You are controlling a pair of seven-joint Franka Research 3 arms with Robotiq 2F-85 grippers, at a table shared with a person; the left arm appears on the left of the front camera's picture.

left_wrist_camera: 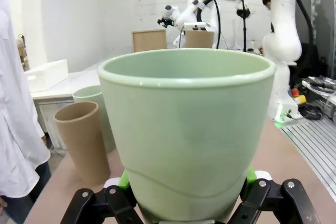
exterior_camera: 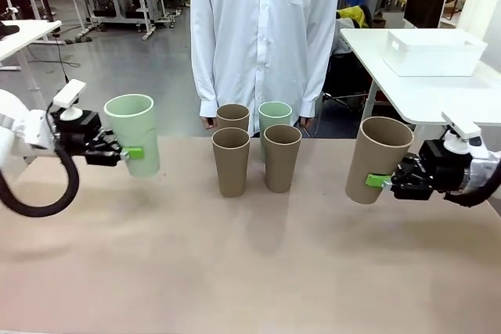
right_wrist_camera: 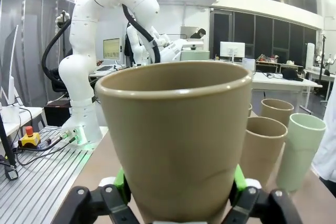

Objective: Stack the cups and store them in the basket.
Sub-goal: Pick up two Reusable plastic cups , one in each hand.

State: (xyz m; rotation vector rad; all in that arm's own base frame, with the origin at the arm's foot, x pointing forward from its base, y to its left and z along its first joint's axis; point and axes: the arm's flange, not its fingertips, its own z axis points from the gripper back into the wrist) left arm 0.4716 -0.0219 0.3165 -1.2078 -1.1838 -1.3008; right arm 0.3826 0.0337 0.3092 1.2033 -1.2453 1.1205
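Cups [exterior_camera: 232, 163]: four stand clustered mid-tabletop [exterior_camera: 250, 271]. Left fingers [exterior_camera: 133, 152] pinch the mint cup [exterior_camera: 135, 127] and right fingers [exterior_camera: 376, 181] pinch a tan cup [exterior_camera: 379, 154], either side of the cluster, both near upright, mouths up, clear of the surface. Basket [exterior_camera: 434, 59] sits on a second tabletop [exterior_camera: 407, 95] far right, so the right arm [exterior_camera: 470, 166] is nearer. Nesting likely needs a straight drop along the cup axis.

no legible text, labels, brands or numbers on anything.
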